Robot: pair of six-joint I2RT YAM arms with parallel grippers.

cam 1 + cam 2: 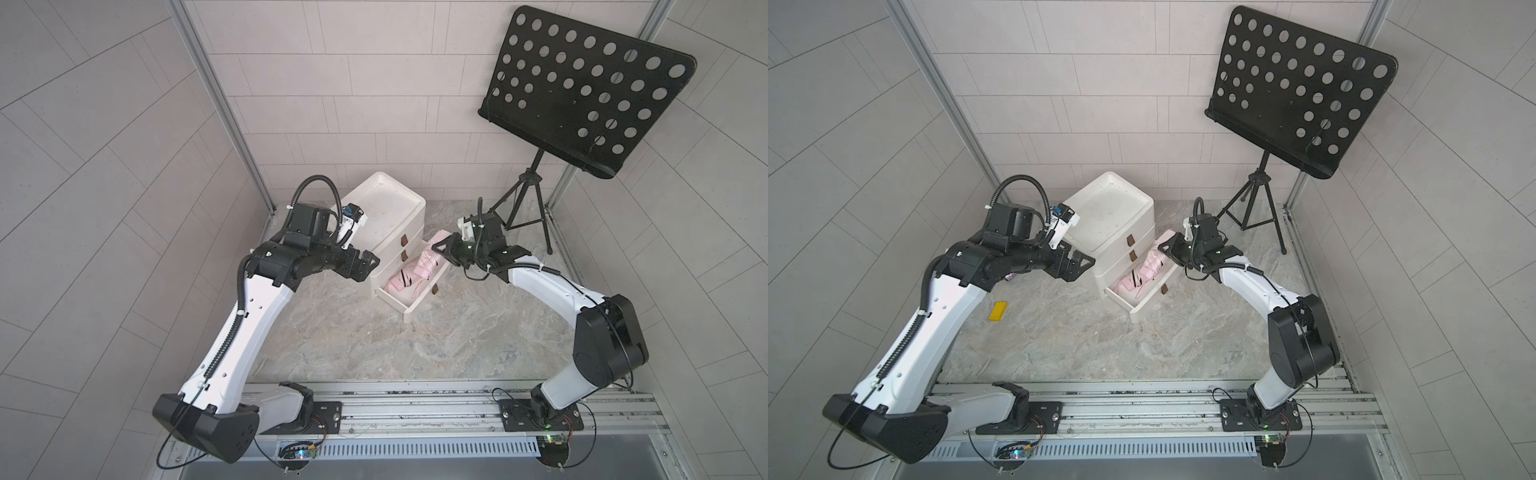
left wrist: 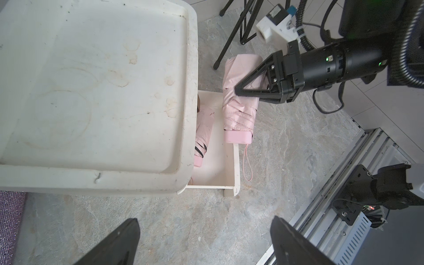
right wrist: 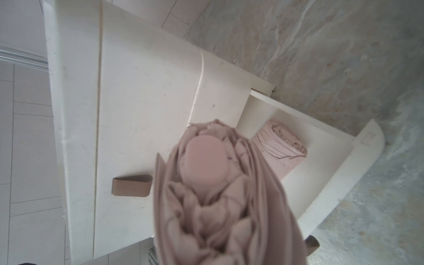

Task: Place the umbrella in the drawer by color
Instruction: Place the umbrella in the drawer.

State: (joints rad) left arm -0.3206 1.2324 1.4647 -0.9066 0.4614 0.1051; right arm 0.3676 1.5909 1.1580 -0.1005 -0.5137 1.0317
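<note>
A white drawer unit (image 1: pixel 382 203) stands at the back, with its bottom drawer (image 1: pixel 409 309) pulled out. One folded pink umbrella (image 1: pixel 399 282) lies inside that drawer (image 2: pixel 236 165). My right gripper (image 1: pixel 442 247) is shut on a second pink umbrella (image 2: pixel 238 114), which hangs tilted above the drawer's right side wall. Its wrist strap dangles outside that wall. In the right wrist view this held umbrella (image 3: pixel 218 195) fills the foreground and hides the fingers; the other umbrella (image 3: pixel 282 146) shows beyond it. My left gripper (image 1: pixel 365 266) is open and empty at the unit's left front corner.
A black music stand (image 1: pixel 1300 91) on a tripod rises at the back right. A small yellow object (image 1: pixel 998 311) lies on the floor right of the left arm. The two upper drawers are closed, with brown tab handles (image 1: pixel 404 240).
</note>
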